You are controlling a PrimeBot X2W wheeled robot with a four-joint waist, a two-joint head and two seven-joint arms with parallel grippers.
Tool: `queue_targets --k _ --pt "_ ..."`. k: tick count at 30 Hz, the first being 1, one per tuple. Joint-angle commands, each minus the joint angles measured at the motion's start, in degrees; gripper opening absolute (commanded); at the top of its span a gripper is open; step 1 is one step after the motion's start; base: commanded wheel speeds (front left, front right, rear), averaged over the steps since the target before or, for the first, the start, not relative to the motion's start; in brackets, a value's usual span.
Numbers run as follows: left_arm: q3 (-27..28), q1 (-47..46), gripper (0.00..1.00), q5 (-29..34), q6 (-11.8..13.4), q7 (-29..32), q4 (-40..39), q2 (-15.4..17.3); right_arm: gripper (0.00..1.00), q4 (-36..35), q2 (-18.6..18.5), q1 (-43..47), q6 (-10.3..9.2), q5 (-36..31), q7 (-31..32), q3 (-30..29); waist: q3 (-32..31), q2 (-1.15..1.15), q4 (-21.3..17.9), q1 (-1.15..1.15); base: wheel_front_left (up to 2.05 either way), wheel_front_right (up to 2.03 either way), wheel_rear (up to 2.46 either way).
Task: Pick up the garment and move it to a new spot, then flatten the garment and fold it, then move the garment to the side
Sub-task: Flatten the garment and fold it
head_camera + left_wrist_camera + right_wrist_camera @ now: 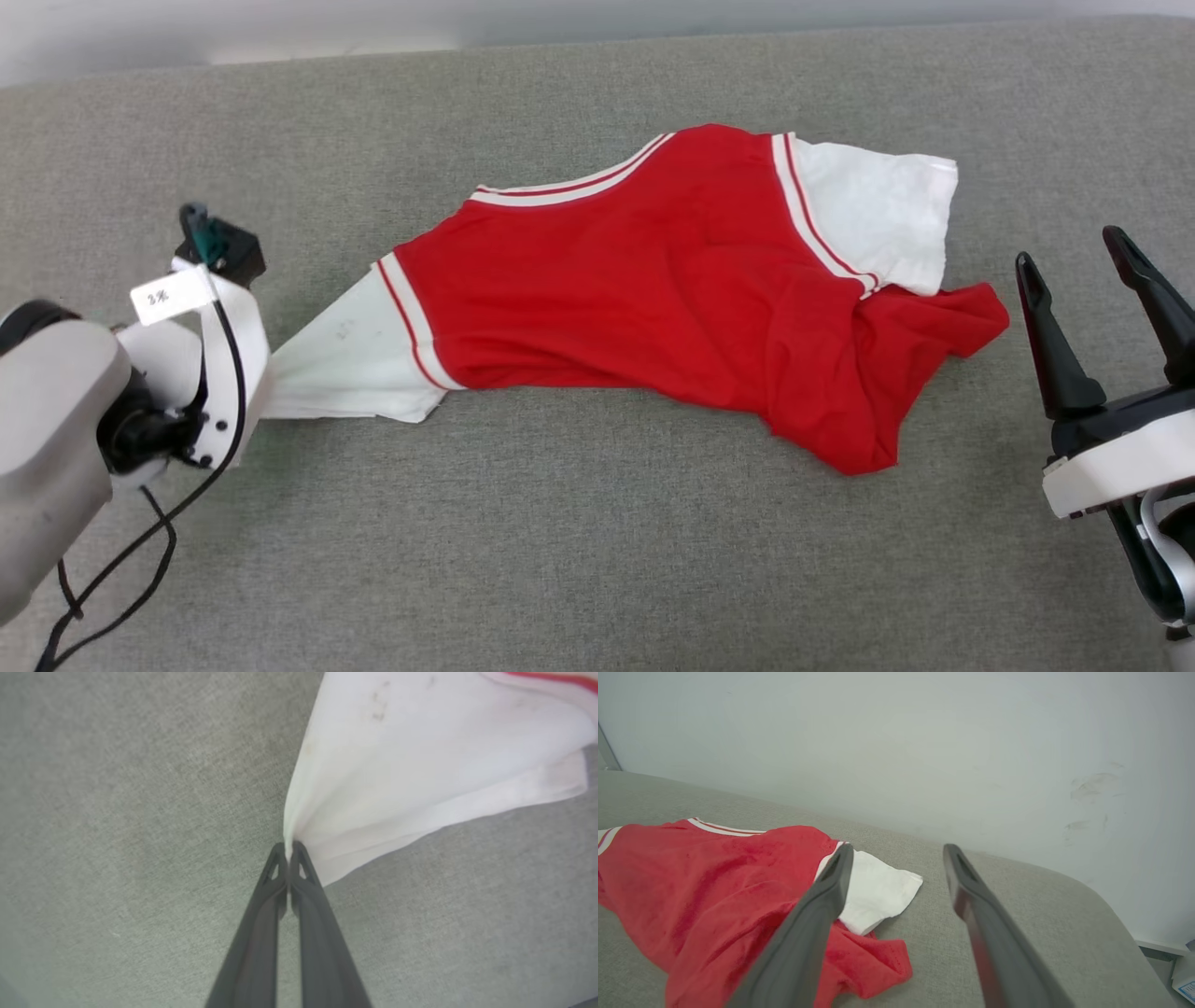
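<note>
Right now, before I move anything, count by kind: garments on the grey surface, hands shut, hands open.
Garments: 1, the garment
Hands shut: 1, the left hand, pinching the garment's white sleeve
Hands open: 1, the right hand, apart from the garment
Total: 3

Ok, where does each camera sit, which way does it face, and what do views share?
Head view: on the head, facing forward and down at the garment on the grey surface; left arm lower left, open right gripper lower right.
Left wrist view: on the left wrist, looking down along the left gripper, shut on the garment's white sleeve.
Right wrist view: on the right wrist, looking low across the garment toward a pale wall, between its open fingers.
Shared: all three show the garment and the surface.
</note>
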Motion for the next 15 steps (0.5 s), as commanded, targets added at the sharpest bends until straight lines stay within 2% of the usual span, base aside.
queue_targets --k 1,5,6,7,11,15 --pt "0.36 1.26 0.0 -0.33 0.7 -0.78 0.6 0.14 1.0 -0.19 -0.16 0.66 -0.04 0.53 0.33 0.1 0.05 0.0 -0.19 0.0 0.0 0.0 0.0" --pt "0.74 2.98 0.0 -0.45 1.7 -3.64 1.78 -0.86 1.0 -0.24 -0.42 0.84 -0.04 0.66 0.67 0.17 -0.17 0.0 -0.27 0.0 0.0 0.0 0.0" --pt "0.83 2.98 0.4 -0.11 1.89 -4.54 1.91 -1.15 1.0 -0.26 -0.5 0.92 -0.04 0.69 0.81 0.1 -0.33 0.0 -0.19 0.0 0.0 0.0 0.0" --pt "0.95 2.8 1.0 -0.06 1.85 -5.26 1.97 -1.33 1.0 -0.27 -0.55 0.99 -0.04 0.72 0.96 -0.01 -0.53 0.0 -0.08 0.0 0.0 0.0 0.0" --pt "2.49 0.43 1.0 0.37 1.68 -8.16 1.2 -1.37 1.0 -0.39 -0.33 1.39 -0.04 0.59 1.13 -0.39 -1.49 0.0 0.39 0.0 0.0 0.0 0.0" --pt "4.53 -1.81 1.0 -0.82 1.44 -8.65 -0.68 0.01 1.0 -0.7 0.09 2.06 -0.04 0.6 1.05 -0.76 -2.21 0.0 0.6 0.0 0.0 0.0 0.0"
